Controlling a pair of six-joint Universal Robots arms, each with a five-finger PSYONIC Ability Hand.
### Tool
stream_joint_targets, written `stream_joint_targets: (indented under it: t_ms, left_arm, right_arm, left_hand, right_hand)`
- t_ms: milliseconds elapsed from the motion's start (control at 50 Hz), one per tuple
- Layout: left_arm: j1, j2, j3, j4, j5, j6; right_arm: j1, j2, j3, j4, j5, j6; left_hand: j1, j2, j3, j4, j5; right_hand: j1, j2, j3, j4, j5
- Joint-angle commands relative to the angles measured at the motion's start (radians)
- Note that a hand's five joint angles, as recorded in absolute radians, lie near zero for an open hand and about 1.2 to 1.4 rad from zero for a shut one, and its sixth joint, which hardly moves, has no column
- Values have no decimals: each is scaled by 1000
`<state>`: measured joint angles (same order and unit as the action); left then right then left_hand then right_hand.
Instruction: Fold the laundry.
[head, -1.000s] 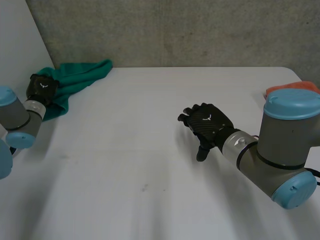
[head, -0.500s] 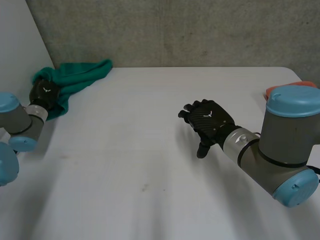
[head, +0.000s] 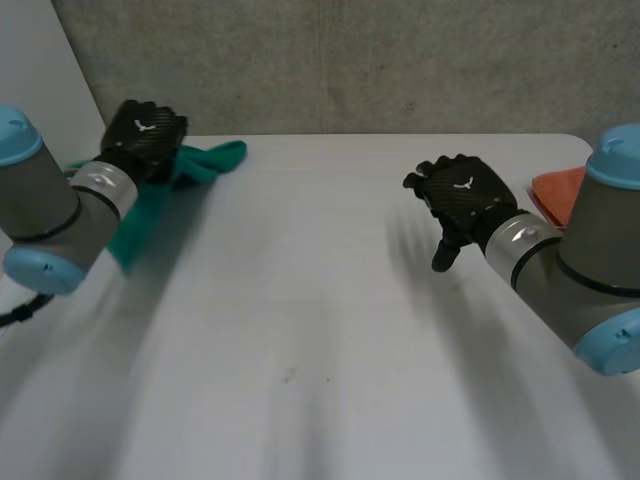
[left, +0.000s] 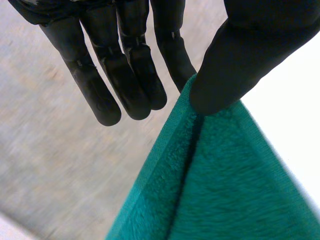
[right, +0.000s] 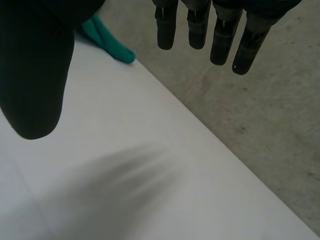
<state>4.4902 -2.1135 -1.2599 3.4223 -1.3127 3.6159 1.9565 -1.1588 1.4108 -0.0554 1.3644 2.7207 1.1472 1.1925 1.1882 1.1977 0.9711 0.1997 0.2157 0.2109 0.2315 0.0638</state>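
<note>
White table (head: 320, 300), grey concrete wall (head: 400, 60)

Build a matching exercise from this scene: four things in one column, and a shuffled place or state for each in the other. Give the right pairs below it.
Column one
1. left hand
2. right hand
3. green towel
4. orange cloth

Column two
A. lies near the far right corner of the table, beside the right arm
B. open, fingers straight, holding nothing above the bare table
C. pinches a cloth edge between thumb and fingers
D. gripped at its edge, at the table's far left

Pairs: 1-C, 2-B, 3-D, 4-A
</note>
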Motion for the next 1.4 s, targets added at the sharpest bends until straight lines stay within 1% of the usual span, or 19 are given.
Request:
stream_joint_targets:
  t_ms: [20,60,80,140,160,200,220,240,260,280,360,380,460,620,740,880,1000,1140,1400]
  left_arm:
    - [-281,266,-323,-5,4,-48]
    - [-356,299,-369,-6,6,-49]
    - [-427,323,-404,-8,4,-49]
    - [-537,355,-446,-11,3,-54]
    - [-601,371,-469,-9,6,-53]
    - [-656,383,-478,-6,-8,-39]
    - [-692,394,-480,-5,-14,-36]
    - [-695,400,-483,-2,-19,-34]
    - [-689,403,-483,0,-28,-33]
    - [-678,406,-481,2,-42,-30]
    - [-571,406,-448,-6,-129,-13]
    - [-516,402,-431,-9,-161,-11]
    - [-416,402,-420,-11,-207,-17]
    - [-284,406,-498,-89,-209,-25]
    - [-252,406,-575,-132,-198,-23]
    - [-235,414,-665,-158,-198,-23]
    - [-239,414,-730,-158,-197,-25]
    - [-235,402,-754,-140,-198,-25]
    - [-235,314,-733,-51,-204,-14]
  right_arm:
    - [-22,-28,-9,8,5,2]
    - [-30,-42,-10,6,5,2]
    - [-34,-47,-10,6,5,2]
    - [-50,-59,-12,6,5,2]
    - [-51,-62,-12,6,5,2]
    - [-54,-62,-12,8,7,1]
    - [-54,-62,-12,9,7,1]
    - [-54,-62,-12,11,7,1]
    - [-53,-62,-12,14,7,1]
    - [-51,-62,-12,25,7,-1]
    - [-41,-62,-15,66,4,-2]
    - [-41,-62,-18,74,4,-4]
    - [-41,-61,-27,123,-1,-7]
    - [-31,-62,-27,310,-8,-41]
    - [28,-73,37,449,-89,-44]
    - [48,-123,174,470,-151,-44]
    - [51,-168,324,393,-183,-41]
    - [53,-196,457,284,-188,-38]
    - [67,-188,550,126,-174,-32]
  left_hand:
    - [249,204,208,199,251]
    - [249,204,208,199,251]
    - [249,204,208,199,251]
    - [249,204,208,199,251]
    - [249,204,208,199,251]
    - [249,204,208,199,251]
    - [-405,-450,-446,-455,-403]
    - [-673,-718,-714,-723,-671]
    - [-864,-909,-905,-915,-863]
    - [-973,-1018,-1014,-1023,-971]
    - [-973,-1018,-1014,-1023,-971]
    - [-973,-1018,-1014,-1023,-971]
    - [-973,-1018,-1014,-1023,-971]
    - [-957,-1002,-998,-1008,-956]
    - [-919,-964,-960,-970,-917]
    - [-872,-917,-913,-923,-871]
    - [-767,-812,-808,-817,-765]
    - [-749,-794,-790,-799,-747]
    - [-605,-650,-646,-655,-603]
  right_hand:
    - [-25,-41,-36,-57,-64]
    - [-25,-41,-36,-57,-64]
    - [-25,-41,-36,-57,-64]
    - [-25,-41,-36,-57,-64]
    - [-25,-41,-36,-57,-64]
    - [-25,-41,-36,-57,-64]
    - [-25,-41,-36,-57,-64]
    - [-25,-41,-36,-57,-64]
    - [-25,-41,-36,-57,-64]
    - [-25,-41,-36,-57,-64]
    - [-25,-41,-36,-57,-64]
    - [-25,-41,-36,-57,-64]
    - [-25,-41,-36,-57,-64]
    - [-25,-41,-36,-57,-64]
    - [-24,-40,-35,-56,-63]
    - [108,92,97,77,70]
    - [135,119,124,103,96]
    - [173,157,162,141,134]
    - [349,333,338,317,311]
